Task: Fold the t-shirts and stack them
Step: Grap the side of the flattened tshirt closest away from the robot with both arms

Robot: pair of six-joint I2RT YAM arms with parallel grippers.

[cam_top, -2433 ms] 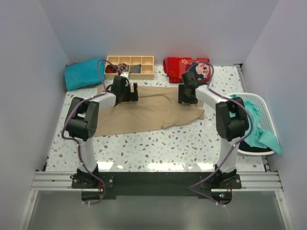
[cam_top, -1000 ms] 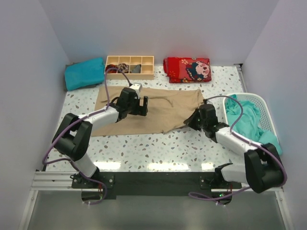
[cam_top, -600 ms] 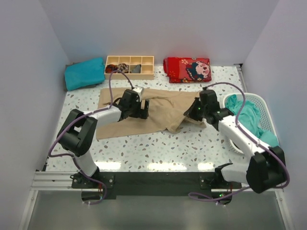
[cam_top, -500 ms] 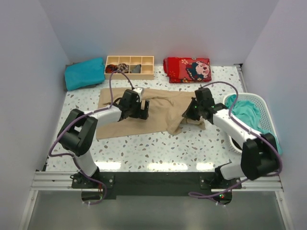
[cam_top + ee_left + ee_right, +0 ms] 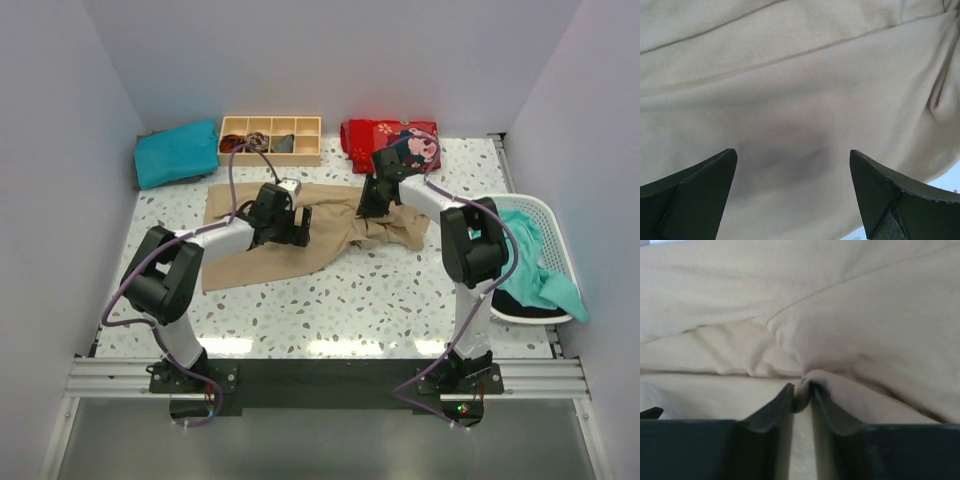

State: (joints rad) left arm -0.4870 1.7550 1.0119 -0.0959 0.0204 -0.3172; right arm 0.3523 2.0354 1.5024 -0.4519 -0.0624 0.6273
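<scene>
Right gripper [image 5: 801,388] is pinching the tan t-shirt [image 5: 330,228] at a fold in its right part, fingers narrow, likely to fold it over; left gripper [image 5: 792,153] is hovering wide open mid-cloth, probably to anchor it.

tan t-shirt [image 5: 245,262] more bunched, right gripper [image 5: 371,203] farther back

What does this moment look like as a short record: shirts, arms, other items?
tan t-shirt: spread on table, right side bunched, not folded
left gripper: jaws wide open just over the tan cloth
right gripper: jaws pinching a fold of the tan cloth
folded teal t-shirt: far left corner
loose teal t-shirt: in white basket, draped over its rim
other items: wooden tray, red printed cloth
</scene>
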